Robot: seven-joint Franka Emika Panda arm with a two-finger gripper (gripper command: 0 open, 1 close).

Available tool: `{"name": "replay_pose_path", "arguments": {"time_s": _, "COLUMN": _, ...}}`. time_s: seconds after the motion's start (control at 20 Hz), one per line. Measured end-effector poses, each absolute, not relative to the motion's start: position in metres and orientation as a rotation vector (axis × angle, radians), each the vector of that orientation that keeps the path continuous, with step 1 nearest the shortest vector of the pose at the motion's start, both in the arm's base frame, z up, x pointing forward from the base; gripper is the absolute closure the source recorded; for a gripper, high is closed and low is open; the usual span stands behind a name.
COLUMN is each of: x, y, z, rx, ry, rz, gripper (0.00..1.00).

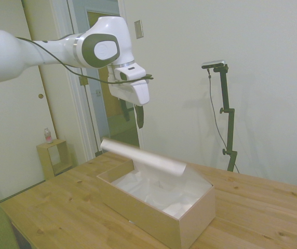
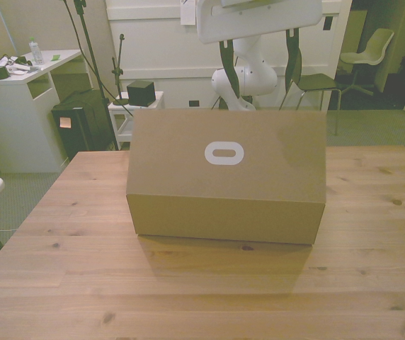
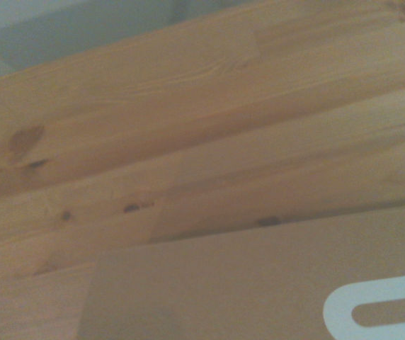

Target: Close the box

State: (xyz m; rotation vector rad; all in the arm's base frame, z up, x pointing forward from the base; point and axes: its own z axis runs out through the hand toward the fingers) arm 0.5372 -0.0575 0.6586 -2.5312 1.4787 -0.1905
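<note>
Side view showed the box (image 1: 161, 207) sitting on the wooden table (image 1: 60, 207), roughly at its middle, with the lid (image 1: 143, 155) partly raised over the opening and leaning forward. Under the lid the white lining and moulded insert (image 1: 159, 192) were plain to see. In the front view the box (image 2: 225, 191) faced the camera, its lid (image 2: 227, 152) sloping down toward the viewer and hiding the inside; a white oval logo (image 2: 224, 153) sat on that tan flap. The wrist camera caught a blurred corner of the same flap (image 3: 245, 290) with part of the logo (image 3: 379, 308), and bare table boards (image 3: 188, 142) beyond.

The gripper (image 2: 259, 60) hung in the air above the box, well clear of the lid and touching nothing. Its two dark fingers (image 2: 225, 64) stood spread wide, empty.

Farther off, beside the door in the side view, a small wooden cube shelf (image 1: 51, 158) stood on the floor with a bottle (image 1: 48, 135) on top.
</note>
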Motion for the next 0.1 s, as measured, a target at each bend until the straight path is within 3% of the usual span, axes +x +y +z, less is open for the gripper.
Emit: {"name": "replay_pose_path", "arguments": {"time_s": 0.1, "x": 0.516, "y": -0.042, "z": 0.653, "rx": -2.542, "ry": 1.458, "rz": -0.189, "gripper": 0.00}}
